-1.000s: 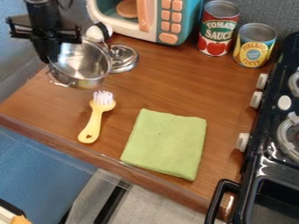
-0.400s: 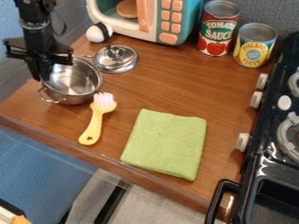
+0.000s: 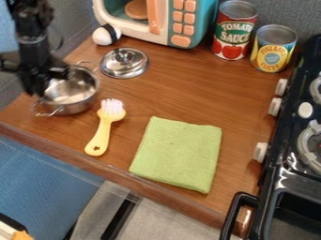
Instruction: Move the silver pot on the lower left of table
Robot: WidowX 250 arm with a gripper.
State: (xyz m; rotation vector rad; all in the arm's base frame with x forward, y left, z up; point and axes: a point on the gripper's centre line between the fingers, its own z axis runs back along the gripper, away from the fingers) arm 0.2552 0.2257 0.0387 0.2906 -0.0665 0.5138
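**Silver metal pot (image 3: 81, 105) and black robot hand (image 3: 37, 87) displaced toward the lower left**

Relative to the earlier frames, the pot and the hand both sit farther down and to the left. The pot no longer overlaps the round silver lid with a knob (image 3: 124, 63), which remains in place.

Pot position: left part of the brown wooden tabletop (image 3: 163, 101), near its left edge. The opening faces upward. One wire handle points to the lower left, the other to the upper side. The lid lies just beside the pot, to its upper right.

Hand position: over the left rim of the pot, pointing downward and covering part of that rim. Whether the hand is apart, together or clamped on the rim cannot be determined.

Adjacent items: a yellow brush with pale bristles (image 3: 102, 129) lies just beside the pot on its lower right, bristle end up. A folded green cloth (image 3: 177, 154) lies to the right of the brush, apart from it. A white ball-like object with a black band (image 3: 105, 35) rests above the lid, beside the teal and white toy microwave (image 3: 162, 28). Two upright food cans (image 3: 235, 30) stand farther right.
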